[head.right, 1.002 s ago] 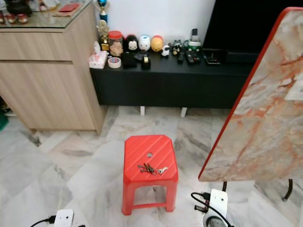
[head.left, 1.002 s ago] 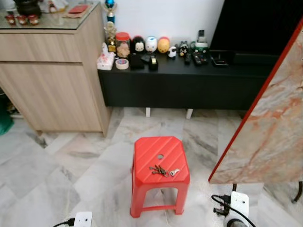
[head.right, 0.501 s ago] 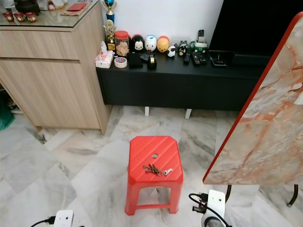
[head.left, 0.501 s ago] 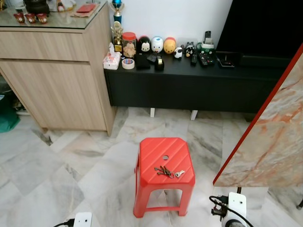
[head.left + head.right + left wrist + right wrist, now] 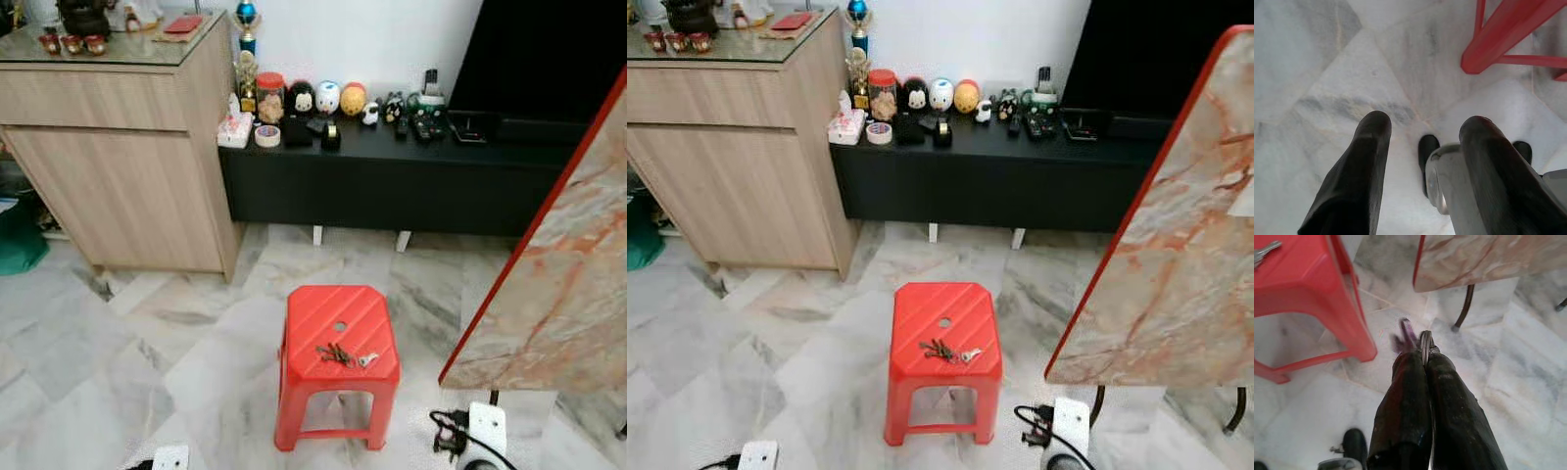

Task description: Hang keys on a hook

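A bunch of keys [image 5: 342, 355] lies on top of a red plastic stool [image 5: 323, 318] that stands on the marble floor in front of me. In the right wrist view one of its keys [image 5: 1265, 249] shows at the stool's edge. My right gripper [image 5: 1423, 356] hangs low beside the stool, shut on a metal key ring [image 5: 1425, 343] with a blurred purple tag [image 5: 1407, 335] dangling from it. My left gripper [image 5: 1422, 123] hangs open over the floor near a stool leg [image 5: 1508, 34], with nothing between its fingers.
A black low cabinet [image 5: 392, 181] with figurines and remotes runs along the far wall. A wooden sideboard [image 5: 118, 166] stands at the left. A tilted marble-patterned tabletop with a red rim [image 5: 558, 284] leans at the right, its metal leg [image 5: 1465, 308] close to my right gripper.
The whole picture has shifted a little as the camera moved. The keys on the stool lie as before.
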Robot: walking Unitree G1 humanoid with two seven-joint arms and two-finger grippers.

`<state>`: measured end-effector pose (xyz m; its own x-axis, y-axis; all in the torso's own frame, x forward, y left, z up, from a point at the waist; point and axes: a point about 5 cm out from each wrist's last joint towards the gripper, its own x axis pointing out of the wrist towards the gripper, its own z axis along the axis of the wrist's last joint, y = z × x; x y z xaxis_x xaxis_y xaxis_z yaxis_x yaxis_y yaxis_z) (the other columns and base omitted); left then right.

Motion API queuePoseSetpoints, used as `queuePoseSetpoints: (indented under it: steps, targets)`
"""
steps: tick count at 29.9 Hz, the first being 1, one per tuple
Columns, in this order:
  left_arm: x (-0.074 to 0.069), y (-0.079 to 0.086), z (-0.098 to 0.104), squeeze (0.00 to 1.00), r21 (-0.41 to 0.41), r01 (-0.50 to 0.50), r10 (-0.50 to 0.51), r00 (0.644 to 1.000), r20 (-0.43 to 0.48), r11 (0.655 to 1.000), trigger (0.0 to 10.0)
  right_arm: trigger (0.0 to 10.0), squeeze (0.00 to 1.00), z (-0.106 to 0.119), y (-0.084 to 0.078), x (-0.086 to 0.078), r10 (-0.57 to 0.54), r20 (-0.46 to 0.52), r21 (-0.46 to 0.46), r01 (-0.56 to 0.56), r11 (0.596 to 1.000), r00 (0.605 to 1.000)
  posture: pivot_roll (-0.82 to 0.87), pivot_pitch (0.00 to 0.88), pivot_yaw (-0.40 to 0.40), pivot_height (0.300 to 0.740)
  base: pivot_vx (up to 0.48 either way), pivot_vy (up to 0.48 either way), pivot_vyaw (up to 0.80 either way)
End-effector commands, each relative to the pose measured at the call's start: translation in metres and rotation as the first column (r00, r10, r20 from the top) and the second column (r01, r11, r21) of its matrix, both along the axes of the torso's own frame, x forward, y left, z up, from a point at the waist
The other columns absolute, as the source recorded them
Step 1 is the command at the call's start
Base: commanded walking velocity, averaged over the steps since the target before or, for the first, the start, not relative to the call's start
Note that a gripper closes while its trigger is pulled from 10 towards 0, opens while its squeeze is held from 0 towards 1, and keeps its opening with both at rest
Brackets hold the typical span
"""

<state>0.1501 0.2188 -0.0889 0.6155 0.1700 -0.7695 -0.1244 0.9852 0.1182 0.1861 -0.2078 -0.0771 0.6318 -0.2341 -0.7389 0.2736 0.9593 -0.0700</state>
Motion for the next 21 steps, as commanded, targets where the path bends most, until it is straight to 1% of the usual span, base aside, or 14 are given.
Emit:
queuePoseSetpoints:
  steps: [1, 21]
  targets:
    - [-0.0044, 0.0003, -0.002, 0.0, 0.003, 0.016, -0.016, 1.0, -0.024, 1.0, 10.0, 10.0, 0.0, -0.0002, -0.0001, -0.0002, 0.007, -0.004, -0.002, -0.007, 1.0, 1.0, 0.01, 0.0, -0.052, 0.74, 0.0, -0.356, 0.0]
    - [-0.0005, 0.0026, -0.0003, 0.0, 0.0, -0.003, 0.003, 1.0, -0.016, 1.0, 10.0, 10.0, 0.0, 0.0012, 0.0001, 0.0031, 0.015, -0.003, -0.006, -0.015, 1.0, 1.0, 0.01, 0.0, -0.055, 0.74, 0.0, -0.387, 0.0]
